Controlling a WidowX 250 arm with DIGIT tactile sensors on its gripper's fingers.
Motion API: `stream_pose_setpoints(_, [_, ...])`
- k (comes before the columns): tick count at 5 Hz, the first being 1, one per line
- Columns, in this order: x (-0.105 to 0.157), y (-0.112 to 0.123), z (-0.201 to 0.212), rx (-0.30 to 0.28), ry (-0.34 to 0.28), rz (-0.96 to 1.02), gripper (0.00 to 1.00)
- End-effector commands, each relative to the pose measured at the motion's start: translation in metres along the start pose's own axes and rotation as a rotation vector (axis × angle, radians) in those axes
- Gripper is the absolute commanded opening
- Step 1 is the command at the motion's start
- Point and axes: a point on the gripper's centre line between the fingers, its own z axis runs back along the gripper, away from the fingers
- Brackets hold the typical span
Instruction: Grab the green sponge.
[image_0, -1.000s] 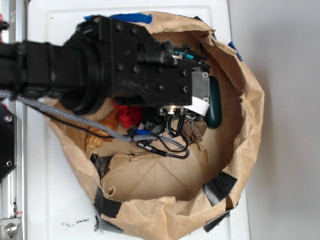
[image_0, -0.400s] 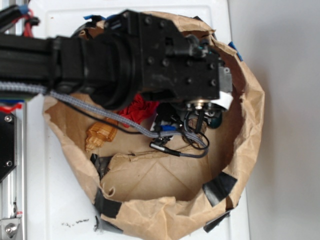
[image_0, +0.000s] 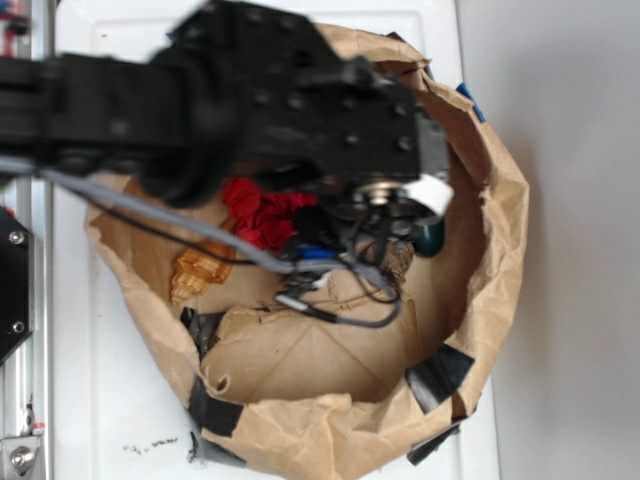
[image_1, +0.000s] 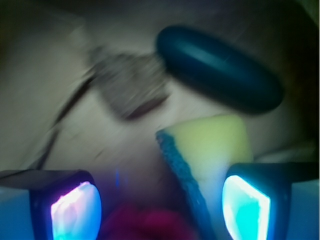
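Lining-up stage: the gripper (image_1: 161, 210) hangs with jaws wide, sponge (image_1: 210, 145) just inside the right one. Next it probably needs to shift right, drop, then squeeze.

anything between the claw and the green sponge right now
Nothing visible in the wrist view. The green sponge sits just ahead of the open claw, nearer its right finger. The dark green capsule and grey lump lie beyond it.

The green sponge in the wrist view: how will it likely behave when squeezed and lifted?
The green sponge looks like porous yellow foam, so it probably compresses and weighs little. Its rough scouring edge should resist slipping. Being blocky, it is unlikely to roll, unlike the smooth dark capsule behind it.
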Motion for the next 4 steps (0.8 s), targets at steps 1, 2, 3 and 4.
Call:
stream_pose_setpoints(1, [-0.017, 0.003, 0.033, 0.024, -0.084, -0.003, 1.0])
stream_pose_setpoints(2, [-0.014, 0.015, 0.034, 0.031, -0.092, 0.023, 1.0])
stream_pose_setpoints(3, [-0.01, 0.034, 0.037, 0.019, -0.099, 0.079, 1.0])
stream_pose_setpoints(4, [-0.006, 0.036, 0.031, 0.021, -0.087, 0.091, 1.0])
